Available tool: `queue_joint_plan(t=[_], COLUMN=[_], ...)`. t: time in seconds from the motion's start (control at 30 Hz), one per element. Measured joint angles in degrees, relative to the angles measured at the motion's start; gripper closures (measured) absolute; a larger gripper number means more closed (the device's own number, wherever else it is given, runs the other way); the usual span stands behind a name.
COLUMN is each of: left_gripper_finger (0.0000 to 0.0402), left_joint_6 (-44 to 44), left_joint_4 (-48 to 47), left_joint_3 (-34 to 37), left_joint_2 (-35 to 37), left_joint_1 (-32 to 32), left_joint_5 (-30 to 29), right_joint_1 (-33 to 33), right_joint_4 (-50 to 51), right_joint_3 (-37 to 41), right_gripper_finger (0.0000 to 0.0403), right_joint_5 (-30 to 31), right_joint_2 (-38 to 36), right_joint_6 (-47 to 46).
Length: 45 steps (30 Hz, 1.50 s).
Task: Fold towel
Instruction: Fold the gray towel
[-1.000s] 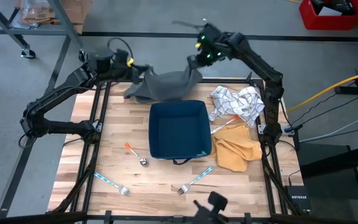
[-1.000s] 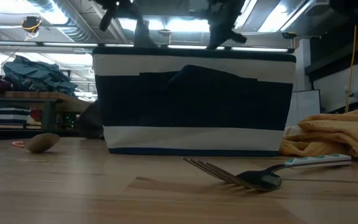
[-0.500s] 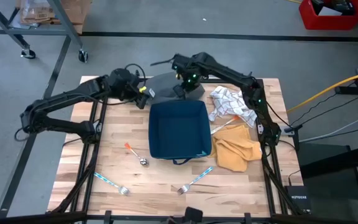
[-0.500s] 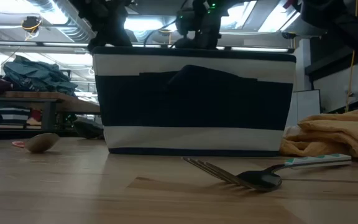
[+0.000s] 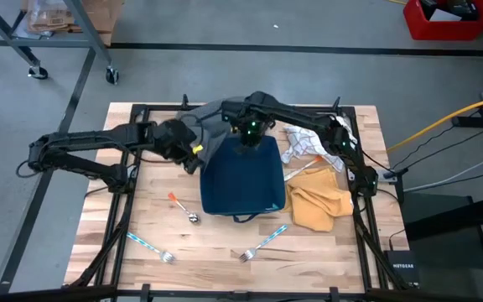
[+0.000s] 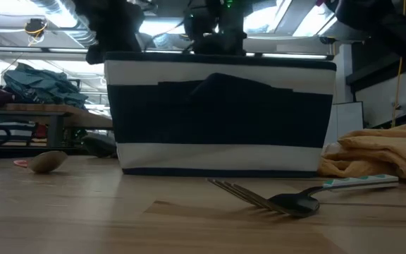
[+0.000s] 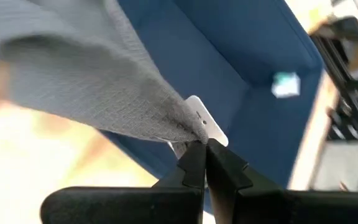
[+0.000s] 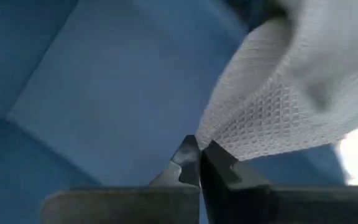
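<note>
Gripping: both grippers pinch corners of the grey towel (image 5: 212, 117) — draped at the blue bin's (image 5: 241, 180) far rim
left gripper (image 5: 193, 151): clamped on towel, at bin's left edge, arm low
right gripper (image 5: 248, 138): clamped on towel, over bin's far end — arm bent across

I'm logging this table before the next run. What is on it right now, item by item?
grey towel: one, grey, far side of the table, behind the bin, pinched at two corners.
bin: one, dark blue fabric, table centre.
checked cloth: one, white with dark lines, right of the bin.
yellow cloth: one, mustard, crumpled on the right side of the table, nearer than the checked cloth.
spoon: one, orange handle, left of the bin.
forks: two, teal handles, near edge; the other.
table: one, light wood.
left gripper: shut on the towel at the bin's left rim.
right gripper: shut on the towel over the bin's far edge.
</note>
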<state>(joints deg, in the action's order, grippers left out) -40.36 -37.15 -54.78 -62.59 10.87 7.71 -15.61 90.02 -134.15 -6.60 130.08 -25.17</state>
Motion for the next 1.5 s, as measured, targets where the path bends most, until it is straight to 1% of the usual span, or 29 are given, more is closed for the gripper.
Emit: queue_joint_plan(t=[0.13,0.4,0.6,0.7,0.8,0.87,0.93,1.0,1.17,1.23,1.5], left_gripper_finger=[0.0401,0.0402,0.0402,0.0401,0.0402,0.0401,0.0402,0.0401,0.0401,0.0402,0.0401], left_joint_6=[-4.22,-13.3,-22.12,-27.26,-32.42,-33.79,-33.83,-32.48,-26.12,-23.23,-9.34], left_joint_4=[-0.08,-0.27,0.38,0.94,2.67,5.27,7.86,9.78,10.35,10.37,10.9], left_joint_3=[0.0,0.0,0.0,0.0,0.0,0.0,0.0,-0.14,-2.38,-3.02,-5.71], left_joint_2=[0.0,0.0,0.0,0.0,0.0,0.0,0.0,0.22,2.07,3.39,11.67], left_joint_1=[-5.92,-16.08,-24.06,-28.29,-32.63,-34.92,-36.58,-37.2,-36.89,-36.63,-33.78], left_joint_5=[0.28,0.27,0.4,1.53,1.76,0.98,-3.02,-8.12,-18.29,-22.07,-42.58], right_joint_1=[3.34,9.95,14.79,17.26,19.76,21.07,21.89,21.94,20.26,19.31,14.98], right_joint_4=[-0.01,-0.01,-0.01,-0.01,-0.01,0.0,0.02,0.02,0.01,-0.02,-0.99], right_joint_3=[0.0,0.0,0.0,0.0,0.0,0.0,0.0,0.0,0.0,-0.02,-0.04], right_gripper_finger=[0.0402,0.0402,0.0402,0.0402,0.0402,0.0402,0.0402,0.0402,0.0402,0.0402,0.0402], right_joint_5=[-3.71,-4.83,-10.66,-12.35,-12.71,-12.25,-10.2,-6.48,7.73,12.35,29.85], right_joint_2=[0.0,0.0,0.0,0.0,0.0,0.0,0.0,-0.13,-2.5,-4.19,-11.98], right_joint_6=[-0.04,-0.73,-2.02,-3.48,-3.56,-3.04,-2.51,-1.93,-1.88,-1.88,-3.6])
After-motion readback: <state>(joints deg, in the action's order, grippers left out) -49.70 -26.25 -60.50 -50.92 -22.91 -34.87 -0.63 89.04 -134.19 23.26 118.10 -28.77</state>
